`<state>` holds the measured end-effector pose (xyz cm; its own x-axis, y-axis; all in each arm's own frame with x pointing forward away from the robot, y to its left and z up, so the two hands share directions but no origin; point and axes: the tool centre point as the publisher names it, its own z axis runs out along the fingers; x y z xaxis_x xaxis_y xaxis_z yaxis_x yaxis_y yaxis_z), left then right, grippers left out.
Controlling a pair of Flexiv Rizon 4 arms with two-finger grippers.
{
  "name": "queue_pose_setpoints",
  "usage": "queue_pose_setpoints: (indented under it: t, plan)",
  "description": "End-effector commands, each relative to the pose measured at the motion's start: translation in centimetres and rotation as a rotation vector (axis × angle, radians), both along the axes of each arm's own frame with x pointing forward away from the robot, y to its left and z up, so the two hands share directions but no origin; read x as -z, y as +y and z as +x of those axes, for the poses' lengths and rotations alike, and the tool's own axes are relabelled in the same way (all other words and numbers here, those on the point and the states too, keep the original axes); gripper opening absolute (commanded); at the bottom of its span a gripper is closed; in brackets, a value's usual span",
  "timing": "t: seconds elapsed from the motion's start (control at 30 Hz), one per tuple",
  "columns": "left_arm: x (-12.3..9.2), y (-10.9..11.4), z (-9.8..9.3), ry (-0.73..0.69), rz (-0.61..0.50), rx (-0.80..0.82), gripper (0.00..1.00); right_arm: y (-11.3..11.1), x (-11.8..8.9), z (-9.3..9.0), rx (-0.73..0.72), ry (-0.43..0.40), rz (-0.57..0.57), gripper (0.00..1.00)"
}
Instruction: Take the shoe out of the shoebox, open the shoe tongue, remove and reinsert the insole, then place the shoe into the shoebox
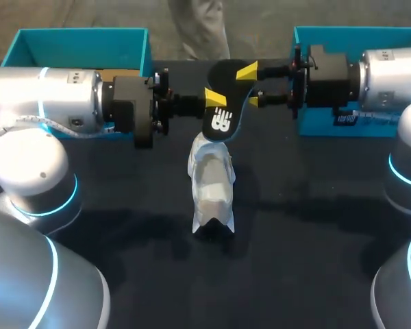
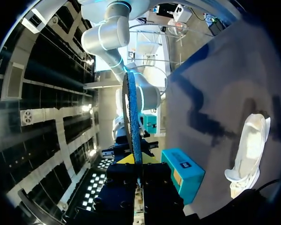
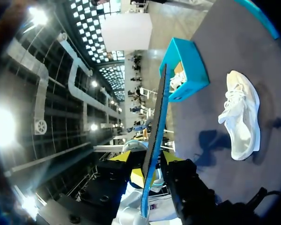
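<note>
A black insole (image 1: 219, 120) with a white logo hangs in the air over the middle of the table, above the white shoe (image 1: 211, 185). My left gripper (image 1: 216, 101) is shut on the insole, which shows edge-on (image 2: 131, 117) running out from the left gripper (image 2: 138, 164). My right gripper (image 1: 250, 86) meets it from the other side. Its fingers stand on both sides of the insole (image 3: 157, 117), with a gap still showing, so the right gripper (image 3: 145, 161) is open. The shoe (image 3: 241, 115) lies on the dark table with its opening towards the front, also seen in the left wrist view (image 2: 248, 150).
Two teal shoeboxes stand at the back of the table, one at the left (image 1: 75, 41) behind my left arm and one at the right (image 1: 356, 34) behind my right arm. The dark table surface (image 1: 308, 260) lies bare in front of the shoe.
</note>
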<state>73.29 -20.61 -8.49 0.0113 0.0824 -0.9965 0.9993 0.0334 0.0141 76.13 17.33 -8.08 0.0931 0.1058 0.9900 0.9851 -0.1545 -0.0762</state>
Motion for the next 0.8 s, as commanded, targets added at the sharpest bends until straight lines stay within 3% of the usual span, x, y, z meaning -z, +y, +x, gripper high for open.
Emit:
queue_pose_setpoints:
  t: [0.03,0.07,0.17,0.47,0.5,0.53,0.57,0.8]
  plan:
    - [0.2,-0.5,0.5,-0.003,0.002,0.005,0.00,0.8,0.2,0.2,-0.001,0.002,0.003,0.29]
    - [0.3,-0.5,0.6,-0.004,0.002,0.004,0.00,0.8,0.2,0.2,-0.002,0.003,0.007,0.27]
    - [0.4,-0.6,0.8,-0.006,-0.001,-0.002,0.00,1.1,0.3,0.2,-0.008,0.005,0.016,0.00]
    - [0.4,-0.7,0.5,-0.003,-0.004,-0.010,0.00,1.4,0.6,0.2,0.001,0.005,0.025,0.00]
    - [0.4,-0.6,0.5,-0.002,0.000,-0.015,0.19,1.4,0.7,0.3,0.003,0.005,0.024,0.00]
    - [0.3,-0.5,0.5,-0.002,0.001,-0.017,0.53,1.4,0.7,0.3,0.005,0.004,0.024,0.00]
    - [0.2,-0.4,0.5,0.004,0.008,-0.022,1.00,1.4,0.8,0.3,0.006,0.003,0.023,0.00]
    - [-0.2,1.3,0.4,0.017,0.080,-0.031,1.00,1.0,1.5,0.7,0.020,0.005,-0.005,0.00]
